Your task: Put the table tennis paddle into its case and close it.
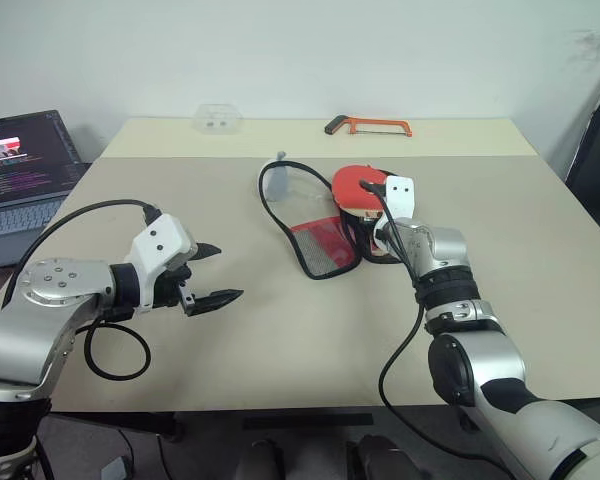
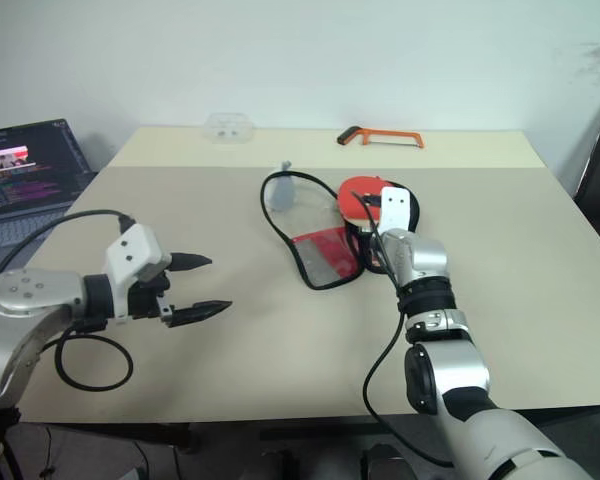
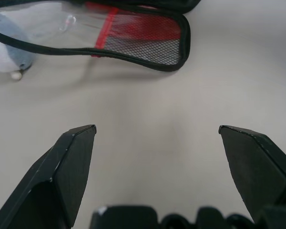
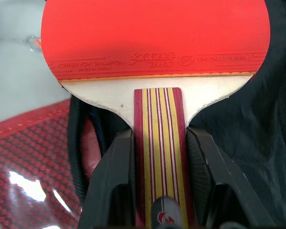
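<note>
While our right pincer (image 1: pixel 380 232) carried the table tennis paddle (image 1: pixel 361 186) by its handle over the open case (image 1: pixel 315 228), near the middle of the counter (image 1: pixel 280 350), the task looked roughly half done from the head views: paddle at the case but not clearly inside, and the closing not started. Our left pincer (image 1: pixel 212 274) hung spread and empty toward the counter's left edge. From the left wrist we saw bare counter between the parted fingers (image 3: pixel 71 162) and the case's mesh flap beyond. From the right wrist we saw what the head views hid: fingers (image 4: pixel 115 176) clamped on the striped handle, the red blade over the black lining.
</note>
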`<state>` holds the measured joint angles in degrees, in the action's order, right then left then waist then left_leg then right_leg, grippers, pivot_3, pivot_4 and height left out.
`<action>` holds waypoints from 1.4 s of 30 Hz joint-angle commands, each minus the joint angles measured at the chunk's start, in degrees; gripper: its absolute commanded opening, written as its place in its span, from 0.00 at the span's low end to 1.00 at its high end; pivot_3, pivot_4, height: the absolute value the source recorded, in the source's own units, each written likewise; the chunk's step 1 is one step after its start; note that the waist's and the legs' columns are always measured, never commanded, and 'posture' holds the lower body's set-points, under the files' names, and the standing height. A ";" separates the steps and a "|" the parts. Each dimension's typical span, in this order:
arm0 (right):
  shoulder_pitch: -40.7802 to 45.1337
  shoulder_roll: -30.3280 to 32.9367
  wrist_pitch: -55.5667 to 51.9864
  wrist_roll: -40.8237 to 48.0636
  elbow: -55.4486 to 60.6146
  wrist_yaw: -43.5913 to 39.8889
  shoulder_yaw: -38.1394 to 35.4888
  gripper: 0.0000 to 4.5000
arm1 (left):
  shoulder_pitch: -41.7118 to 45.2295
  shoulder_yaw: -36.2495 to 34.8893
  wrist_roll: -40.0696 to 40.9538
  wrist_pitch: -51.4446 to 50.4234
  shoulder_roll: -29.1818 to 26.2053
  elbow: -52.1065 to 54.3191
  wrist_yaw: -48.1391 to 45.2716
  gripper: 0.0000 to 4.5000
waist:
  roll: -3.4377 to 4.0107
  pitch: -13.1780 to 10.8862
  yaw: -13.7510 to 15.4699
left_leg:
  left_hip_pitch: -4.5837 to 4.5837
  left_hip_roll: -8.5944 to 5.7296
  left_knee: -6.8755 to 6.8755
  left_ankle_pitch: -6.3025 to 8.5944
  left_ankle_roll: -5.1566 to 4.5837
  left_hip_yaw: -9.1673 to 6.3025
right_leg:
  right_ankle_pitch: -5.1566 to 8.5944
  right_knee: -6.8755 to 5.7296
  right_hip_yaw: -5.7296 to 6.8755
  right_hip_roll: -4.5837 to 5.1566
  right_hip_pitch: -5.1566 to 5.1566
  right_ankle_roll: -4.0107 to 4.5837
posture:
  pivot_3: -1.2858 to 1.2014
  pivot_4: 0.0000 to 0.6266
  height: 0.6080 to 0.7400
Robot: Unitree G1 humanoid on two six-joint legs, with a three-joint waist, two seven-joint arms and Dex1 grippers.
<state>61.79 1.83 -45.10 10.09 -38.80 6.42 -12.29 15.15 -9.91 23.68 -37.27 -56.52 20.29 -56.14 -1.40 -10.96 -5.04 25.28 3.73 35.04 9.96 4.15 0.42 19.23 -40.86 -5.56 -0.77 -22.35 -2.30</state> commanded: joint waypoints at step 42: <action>2.41 3.96 10.96 -2.29 -12.53 -2.54 1.72 0.32 | 0.08 -2.68 0.97 -0.48 -2.12 2.34 0.88 1.00 | -0.07 0.04 -0.02 | -0.13 -0.01 0.02 0.00 0.00 -0.02 | 0.00 -0.03 -0.01 0.00 0.10 0.00 | 0.52 0.24 1.00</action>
<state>63.53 5.12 -35.41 7.87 -51.17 3.82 -10.08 14.36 -11.54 24.68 -38.28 -57.61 21.65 -55.54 -1.47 -10.91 -5.06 25.15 3.72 35.06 9.96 4.15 0.40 19.23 -40.89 -5.57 -0.77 -22.24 -2.29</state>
